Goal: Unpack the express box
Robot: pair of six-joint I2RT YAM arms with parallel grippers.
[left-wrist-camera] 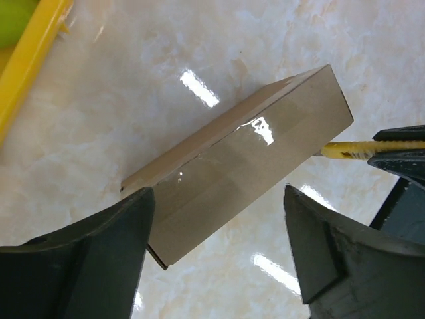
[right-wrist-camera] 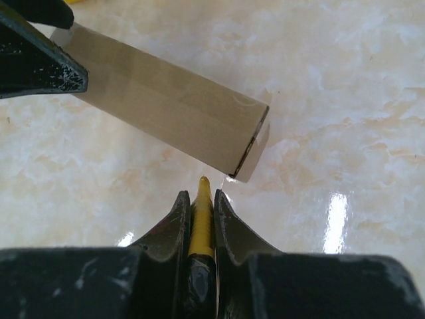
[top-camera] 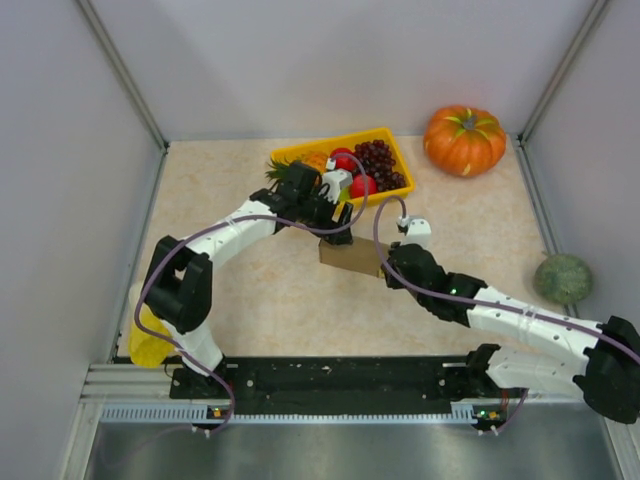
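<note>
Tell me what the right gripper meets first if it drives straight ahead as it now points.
Most likely the express box: the yellow tool clamped in the right gripper points at its near corner, tip just short of it.

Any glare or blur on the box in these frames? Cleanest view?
Left wrist: light glare on the express box and on the table; own jaws soft. Right wrist: box edge sharp, one glare streak on the table, yellow tool crisp. Top external: even light, no glare, but the box is mostly covered.
</note>
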